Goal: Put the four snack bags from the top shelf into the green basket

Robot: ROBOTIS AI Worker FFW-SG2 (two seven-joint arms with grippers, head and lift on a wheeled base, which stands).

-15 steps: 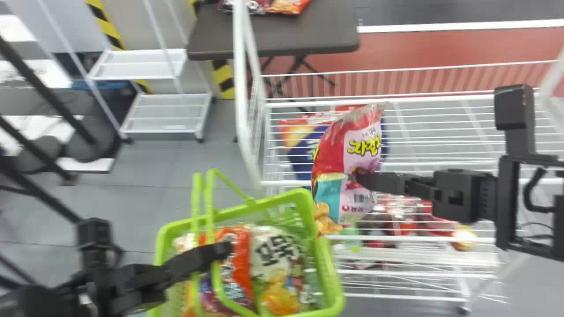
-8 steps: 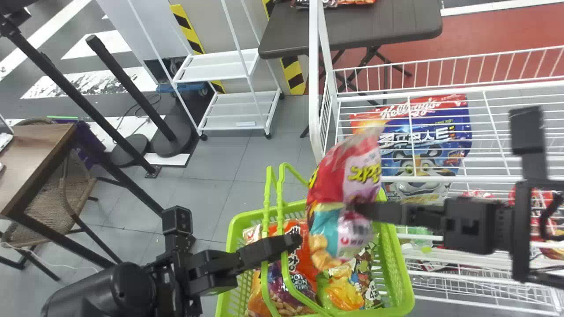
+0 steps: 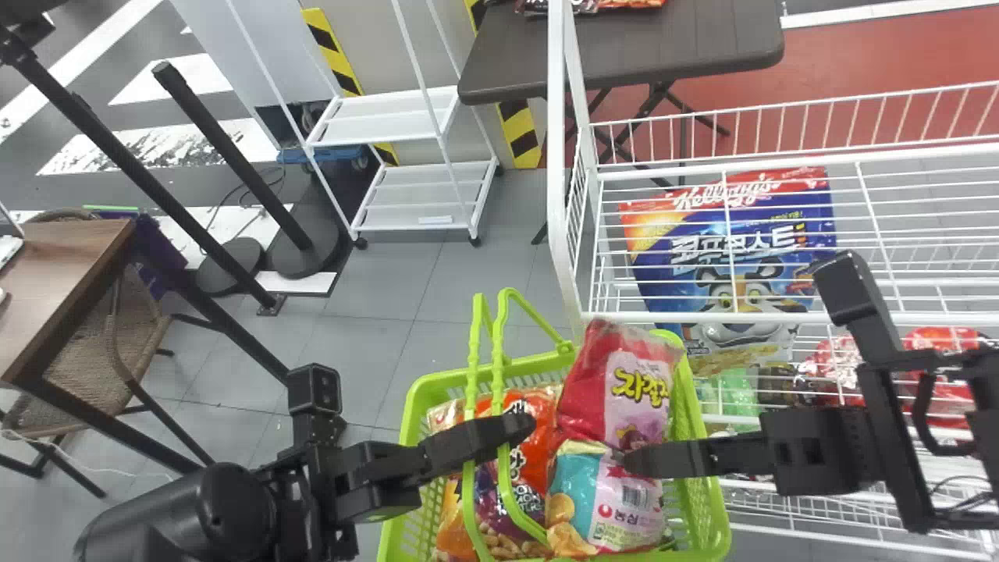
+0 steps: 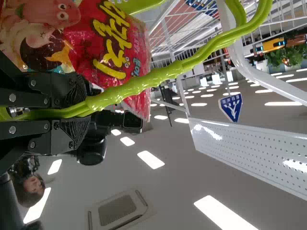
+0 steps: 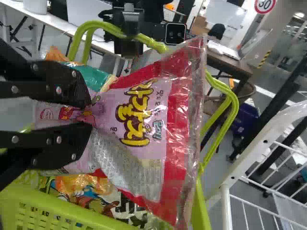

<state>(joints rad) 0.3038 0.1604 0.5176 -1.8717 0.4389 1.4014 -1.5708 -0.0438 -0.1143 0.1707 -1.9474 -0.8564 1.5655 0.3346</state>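
In the head view my right gripper (image 3: 636, 460) is over the green basket (image 3: 705, 499), gripping a red and pink snack bag (image 3: 616, 390) by its middle. That bag is at the basket's right half, over the bags below. Beside it lie an orange bag (image 3: 538, 417) and a purple bag (image 3: 492, 499). My left gripper (image 3: 519, 428) holds the basket's handles. In the right wrist view, the right gripper (image 5: 88, 112) pinches the snack bag (image 5: 177, 110). In the left wrist view, the left gripper (image 4: 86, 106) is closed around the green handles (image 4: 158, 76).
A white wire shelf (image 3: 866, 316) stands right of the basket, its corner post close behind the rim. A blue cereal bag (image 3: 730, 257) and red packages (image 3: 944, 343) show there. Farther back stand a dark table (image 3: 624, 55) and a white rack (image 3: 425, 195).
The head view has swung left since the first frame. The right gripper has lowered the red and pink bag into the basket, covering the pale bag there. Over the last half second the left arm stays still.
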